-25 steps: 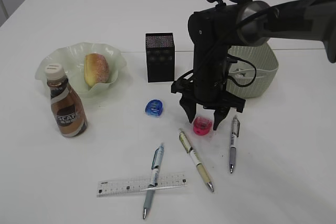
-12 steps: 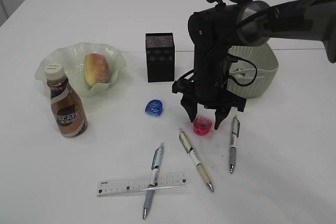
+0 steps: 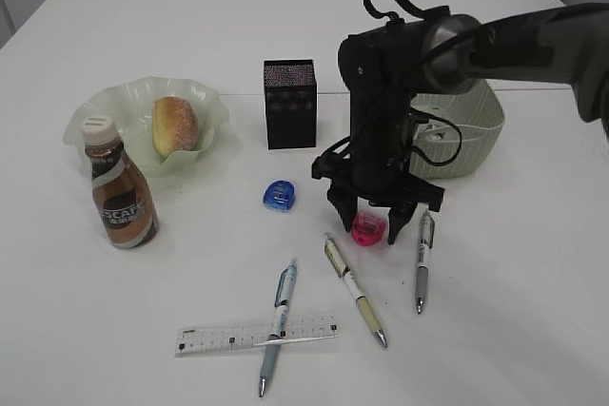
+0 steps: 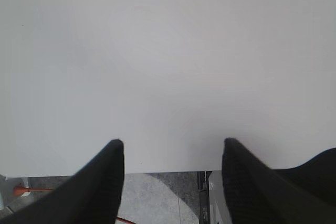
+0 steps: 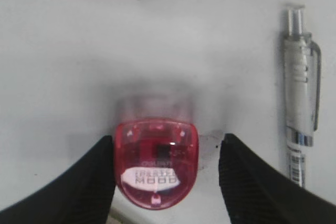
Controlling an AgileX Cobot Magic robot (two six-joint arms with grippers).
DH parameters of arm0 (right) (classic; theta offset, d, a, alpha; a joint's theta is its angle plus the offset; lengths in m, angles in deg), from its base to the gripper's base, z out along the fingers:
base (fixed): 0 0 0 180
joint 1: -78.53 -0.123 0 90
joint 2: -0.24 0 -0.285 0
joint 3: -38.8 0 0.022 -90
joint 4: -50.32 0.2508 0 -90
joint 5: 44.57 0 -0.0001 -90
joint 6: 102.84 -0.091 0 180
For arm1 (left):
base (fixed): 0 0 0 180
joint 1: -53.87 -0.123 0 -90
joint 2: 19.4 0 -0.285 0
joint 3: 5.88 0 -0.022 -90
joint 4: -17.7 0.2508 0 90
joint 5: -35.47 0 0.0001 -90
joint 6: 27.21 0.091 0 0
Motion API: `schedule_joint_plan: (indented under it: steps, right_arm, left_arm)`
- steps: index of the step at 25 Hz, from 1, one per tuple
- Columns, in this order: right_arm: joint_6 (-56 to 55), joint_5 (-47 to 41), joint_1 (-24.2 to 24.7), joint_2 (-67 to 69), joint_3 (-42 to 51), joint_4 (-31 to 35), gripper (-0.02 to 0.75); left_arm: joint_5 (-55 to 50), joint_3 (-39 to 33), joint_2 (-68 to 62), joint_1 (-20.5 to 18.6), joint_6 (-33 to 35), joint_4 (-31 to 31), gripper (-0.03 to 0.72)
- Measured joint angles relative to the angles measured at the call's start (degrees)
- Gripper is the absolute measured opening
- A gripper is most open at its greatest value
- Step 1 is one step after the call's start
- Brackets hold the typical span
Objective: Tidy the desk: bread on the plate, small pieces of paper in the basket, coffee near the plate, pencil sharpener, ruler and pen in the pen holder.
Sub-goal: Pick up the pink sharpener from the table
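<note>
My right gripper (image 3: 369, 226) stands open, pointing down, one finger on each side of the pink pencil sharpener (image 5: 156, 166) on the table; the left finger is close against it and a gap shows on the right. A blue pencil sharpener (image 3: 279, 196) lies to its left. Three pens (image 3: 422, 259) (image 3: 354, 289) (image 3: 278, 325) lie in front, the last across the clear ruler (image 3: 238, 335). The bread (image 3: 174, 126) sits on the green plate (image 3: 95, 111), with the coffee (image 3: 122, 199) beside it. My left gripper (image 4: 173, 141) is open and empty over the table's edge. Small pieces of paper are out of view.
The black pen holder (image 3: 289, 104) stands behind the blue sharpener. The pale green basket (image 3: 466, 130) sits behind my right arm. A silver pen (image 5: 300, 108) lies just right of the right finger. In the left wrist view, floor shows beyond the white table (image 4: 157, 51).
My right gripper has come down a little, so its fingers now reach lower around the pink sharpener. Nothing else has moved.
</note>
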Motion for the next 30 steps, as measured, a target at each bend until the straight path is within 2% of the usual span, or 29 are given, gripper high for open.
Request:
schedule_joint_plan:
  steps: [12, 14, 16, 18, 25, 30]
  right_arm:
    - [0.0, 0.0, 0.0, 0.6, 0.0, 0.4, 0.448]
    - [0.0, 0.0, 0.0, 0.6, -0.1, 0.6, 0.415]
    - [0.0, 0.0, 0.0, 0.8, -0.1, 0.7, 0.336]
    - [0.0, 0.0, 0.0, 0.8, -0.2, 0.7, 0.309]
    - [1.2, 0.0, 0.0, 0.8, -0.4, 0.7, 0.302]
    - [10.2, -1.7, 0.0, 1.3, -3.6, 0.8, 0.301]
  left_arm:
    - [0.0, 0.0, 0.0, 0.0, 0.0, 0.0, 0.433]
    - [0.0, 0.0, 0.0, 0.0, 0.0, 0.0, 0.433]
    - [0.0, 0.0, 0.0, 0.0, 0.0, 0.0, 0.433]
    - [0.0, 0.0, 0.0, 0.0, 0.0, 0.0, 0.433]
    - [0.0, 0.0, 0.0, 0.0, 0.0, 0.0, 0.433]
    - [0.1, 0.0, 0.0, 0.0, 0.0, 0.0, 0.433]
